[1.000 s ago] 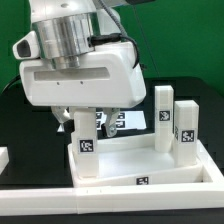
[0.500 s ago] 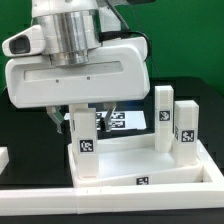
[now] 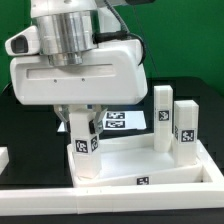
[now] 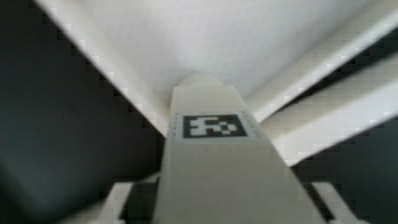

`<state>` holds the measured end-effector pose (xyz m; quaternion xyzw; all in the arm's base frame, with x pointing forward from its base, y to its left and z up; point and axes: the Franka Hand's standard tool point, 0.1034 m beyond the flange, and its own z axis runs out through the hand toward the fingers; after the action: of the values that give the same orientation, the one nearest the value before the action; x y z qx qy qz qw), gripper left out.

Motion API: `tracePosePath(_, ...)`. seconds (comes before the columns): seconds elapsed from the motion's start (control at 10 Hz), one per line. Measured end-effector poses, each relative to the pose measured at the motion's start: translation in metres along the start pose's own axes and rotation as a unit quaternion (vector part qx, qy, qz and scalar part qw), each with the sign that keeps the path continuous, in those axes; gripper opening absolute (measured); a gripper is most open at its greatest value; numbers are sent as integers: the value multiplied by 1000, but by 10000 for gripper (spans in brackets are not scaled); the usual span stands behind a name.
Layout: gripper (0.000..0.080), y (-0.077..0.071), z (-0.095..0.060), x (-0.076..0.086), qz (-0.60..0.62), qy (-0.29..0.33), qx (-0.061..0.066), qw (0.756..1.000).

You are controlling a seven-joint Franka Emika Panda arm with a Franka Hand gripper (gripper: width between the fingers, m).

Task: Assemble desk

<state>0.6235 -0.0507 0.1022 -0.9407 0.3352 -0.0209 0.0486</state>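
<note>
The white desk tabletop lies tray-side up near the front of the exterior view. Two white tagged legs stand upright at its right end. A third leg stands at the front left corner, turned so that one edge faces the camera. My gripper comes straight down over this leg, with a finger on each side, and is shut on its upper part. In the wrist view the leg with its tag runs up the middle between the fingers, and the tabletop rim lies below.
The marker board lies on the black table behind the tabletop. A long white border strip runs along the front. A small white piece shows at the exterior view's left edge.
The hand has turned about its vertical axis over the left leg. The leg has turned with it and now shows a corner with two tagged faces.
</note>
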Motion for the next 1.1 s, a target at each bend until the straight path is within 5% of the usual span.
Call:
tracePosePath(0.2,288,-2,-2,2,177,-21,0,984)
tracePosePath(0.4,288,-9,-3,4,361,-35,6,932)
tracePosePath(0.7,288,-7,0,4,426,-33,8,904)
tracePosePath(0.8,288,-7,0,4,420,-33,8,907)
tracePosePath(0.9,453,-8,0,4,393,-31,9,919)
tracePosePath(1.0,453,-11,-1,5,315,-24,15,949)
tracePosePath(1.1,606,-14,-1,4,247,-23,18,969)
